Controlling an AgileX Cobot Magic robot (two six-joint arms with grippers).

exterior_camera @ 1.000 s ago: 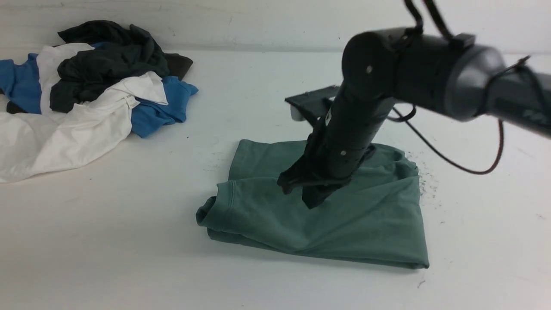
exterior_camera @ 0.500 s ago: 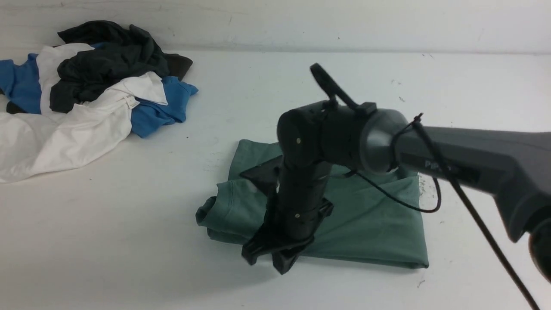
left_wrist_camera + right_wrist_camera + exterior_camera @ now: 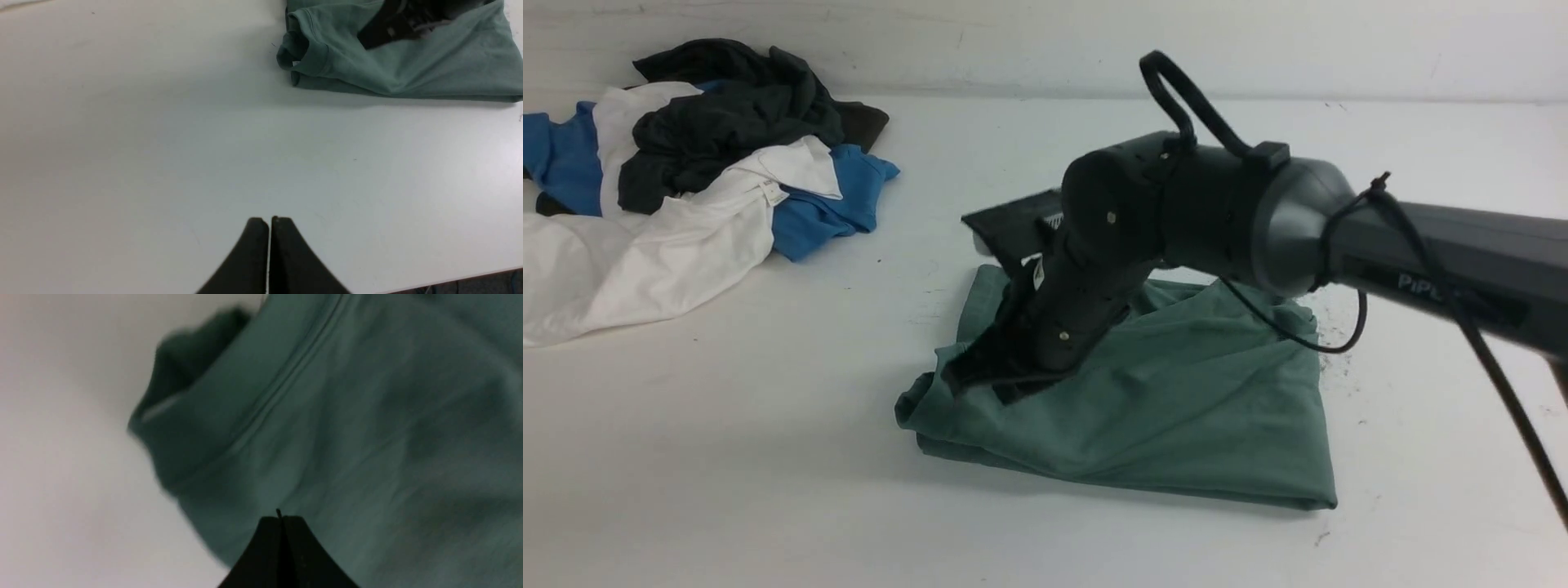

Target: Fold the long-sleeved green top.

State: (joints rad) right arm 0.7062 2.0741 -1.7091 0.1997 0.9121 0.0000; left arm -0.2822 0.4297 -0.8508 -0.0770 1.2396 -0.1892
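The green long-sleeved top [image 3: 1143,408] was found folded into a compact bundle mid-desk [image 3: 768,457]; the right tool [image 3: 980,377], clenched and empty, was held over its left edge, not touching; the left tool [image 3: 269,222] was clenched apart; pressing flat should be done gently.

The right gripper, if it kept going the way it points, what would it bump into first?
Most likely the green top: the shut right gripper points down at its left part, though the remaining gap is unclear.
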